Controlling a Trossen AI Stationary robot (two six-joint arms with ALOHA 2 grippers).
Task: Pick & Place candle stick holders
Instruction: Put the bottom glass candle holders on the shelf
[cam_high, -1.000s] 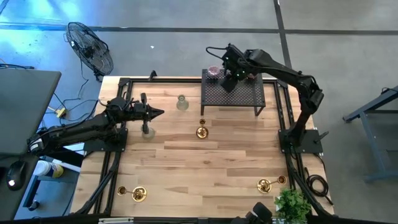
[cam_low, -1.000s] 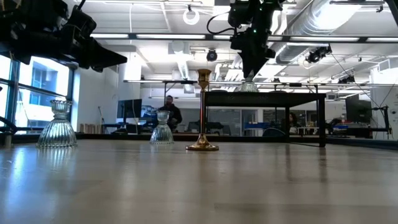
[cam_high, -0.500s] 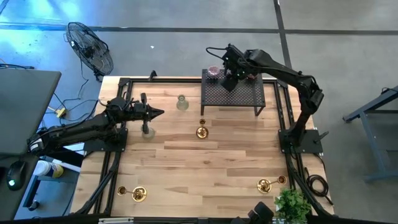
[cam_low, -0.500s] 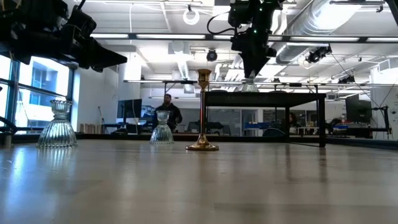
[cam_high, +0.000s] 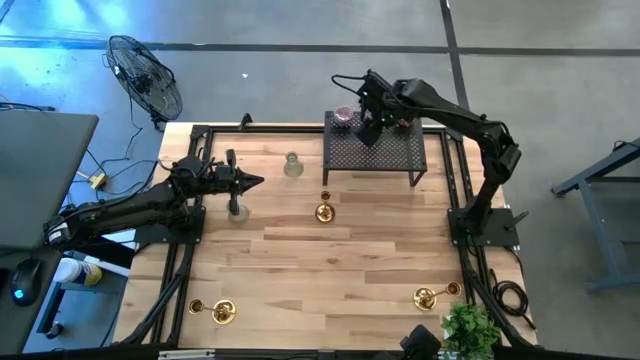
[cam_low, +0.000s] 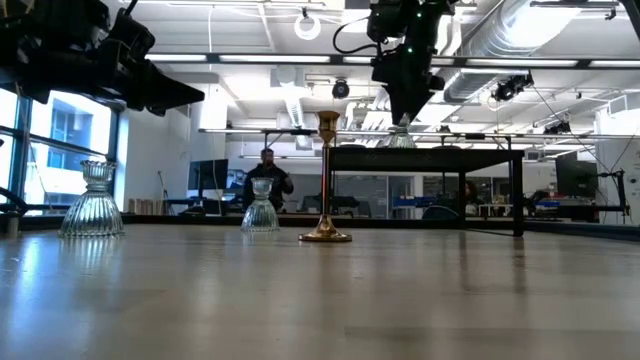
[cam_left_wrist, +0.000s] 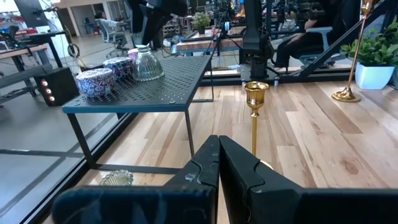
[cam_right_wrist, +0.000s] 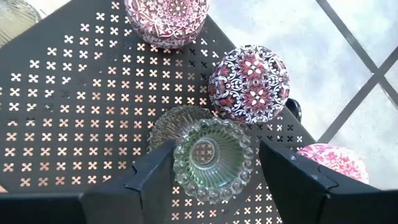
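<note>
My right gripper (cam_right_wrist: 214, 155) points steeply down over the black perforated rack (cam_high: 395, 155), open. Its fingers stand on either side of a pale-green glass candle stick holder (cam_right_wrist: 213, 158), which rests upright on its base on the rack. Patterned pink and purple cups (cam_right_wrist: 166, 18) (cam_right_wrist: 249, 84) (cam_right_wrist: 333, 163) stand beside it. My left gripper (cam_high: 258, 181) waits shut and level above the table's left side, over a clear glass holder (cam_high: 237, 211). A brass holder (cam_high: 324, 210) stands mid-table and another clear glass one (cam_high: 292, 165) farther back. My right gripper has one finger (cam_right_wrist: 155, 177) right at the green holder's beaded rim (cam_right_wrist: 177, 155); I cannot tell whether it touches. The other finger (cam_right_wrist: 283, 174) stands a thin gap off the rim. The holder stands upright on the rack.
Brass holders stand near the front left (cam_high: 222, 311) and front right (cam_high: 427, 297) corners. A green plant (cam_high: 470, 330) sits at the front right edge. The wooden tabletop (cam_high: 330, 260) between them is bare. A fan (cam_high: 145, 75) stands beyond the far left corner.
</note>
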